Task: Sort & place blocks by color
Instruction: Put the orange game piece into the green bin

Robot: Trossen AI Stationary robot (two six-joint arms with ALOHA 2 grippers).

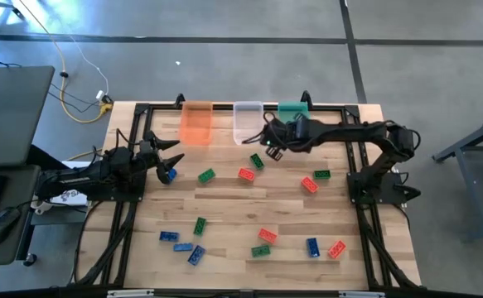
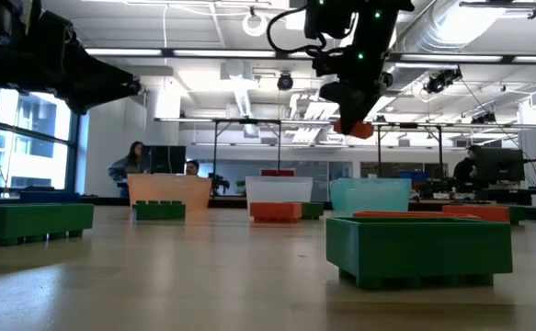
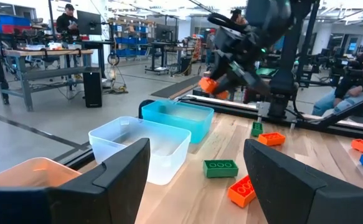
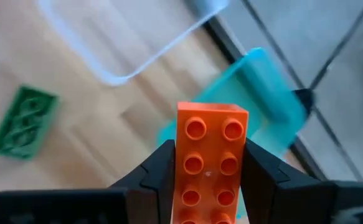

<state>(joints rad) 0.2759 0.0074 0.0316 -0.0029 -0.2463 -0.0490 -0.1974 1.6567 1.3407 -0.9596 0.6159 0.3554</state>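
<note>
My right gripper is shut on a red block and hangs in the air over the table's far middle, just in front of the clear bin and the green bin. The low view shows the red block well above the table. An orange bin stands left of the clear one. My left gripper waits open at the table's left side, level, with a blue block lying just beside it. My right gripper pinches the red block's two long sides between its two fingers. The fingers slant down from the table's right side and lie along the block, whose studded top faces the wrist camera. The block is lifted clear of the table, its free end sticking out past the fingertips.
Loose blocks lie about the table: green, red, green, green and red in the middle, and several blue, green and red ones near the front edge. The three bins line the far edge.
</note>
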